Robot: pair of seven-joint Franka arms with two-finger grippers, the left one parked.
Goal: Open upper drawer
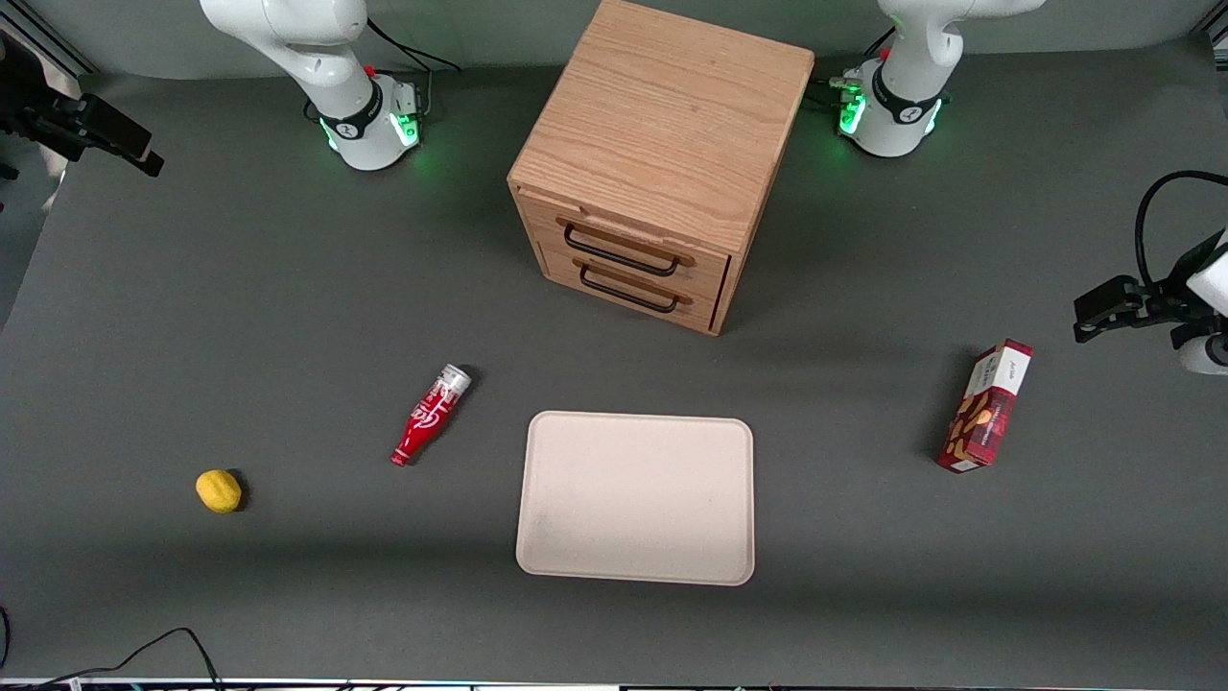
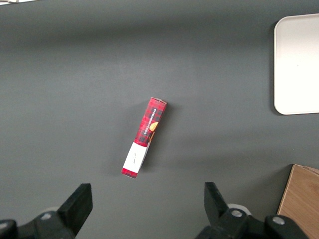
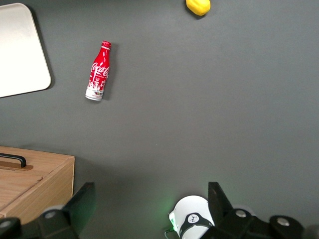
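The oak cabinet stands at the middle of the table's back part, its front turned toward the front camera. The upper drawer sits pushed in, its thin black bar handle just above the lower drawer's matching handle. My right gripper hangs at the working arm's end of the table, well apart from the cabinet. In the right wrist view the gripper is open, with only the grey table and the arm's base under it, and a corner of the cabinet shows.
A red cola bottle lies in front of the cabinet, toward the working arm's end. A yellow lemon lies farther that way. A beige tray rests nearest the front camera. A red snack box lies toward the parked arm's end.
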